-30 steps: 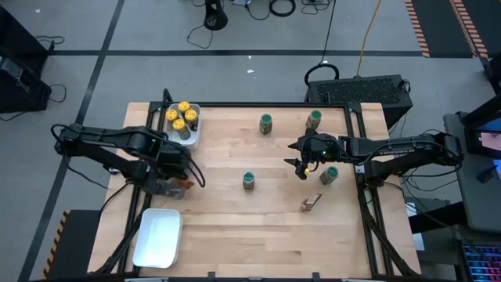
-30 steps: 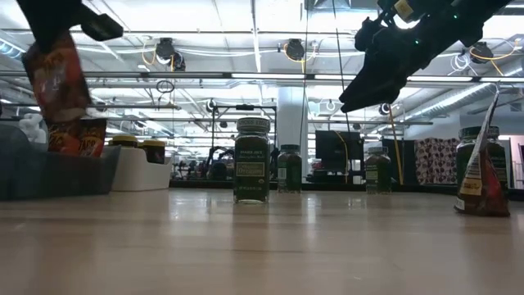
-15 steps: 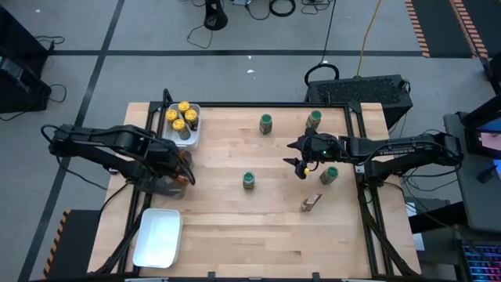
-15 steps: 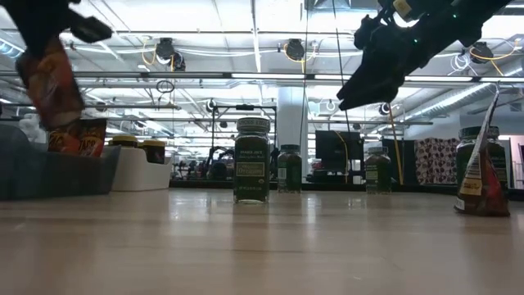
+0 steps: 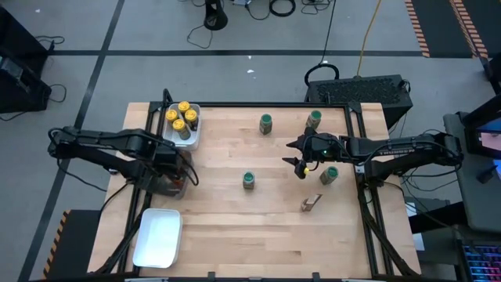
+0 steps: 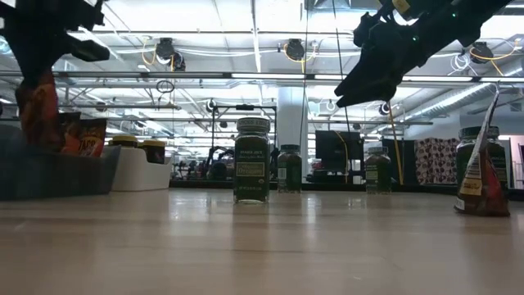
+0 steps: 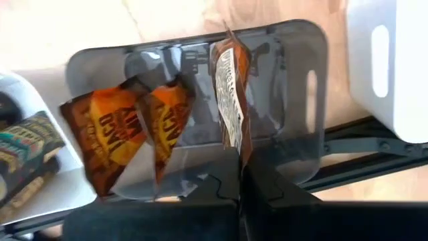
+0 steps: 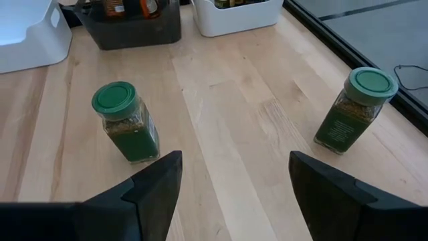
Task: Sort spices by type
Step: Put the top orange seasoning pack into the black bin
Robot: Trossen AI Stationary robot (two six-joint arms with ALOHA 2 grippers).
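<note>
Now the left gripper (image 7: 239, 167) is clenched on an orange-brown packet (image 7: 231, 94) and has carried it over the dark grey tray (image 7: 314, 100); a second ago, in the low view, that packet hung higher and nearer the table's middle, and since then it has come down and across until it hangs just above the tray's floor. Two like packets (image 7: 134, 130) already lean inside that tray, so this one is joining its own kind; my reading is that letting go is the step in hand, and the packet looks likely to tip against its neighbours once freed.

On the high view's clock face the grey tray (image 5: 160, 188) sits at about nine o'clock from the table's middle, with the yellow-lidded jars (image 5: 182, 117) gathered in a white tray (image 5: 196, 135) at roughly ten, and an empty white tray (image 5: 159, 237) near eight.

Meanwhile the right gripper (image 5: 300, 165) hovers with its fingers spread and nothing between them, unmoved over the last second, at about two o'clock. Four green-lidded jars (image 5: 249, 179) stand loose on the table, and one more packet (image 5: 311, 203) lies at about four o'clock, so the sorting is perhaps halfway done
</note>
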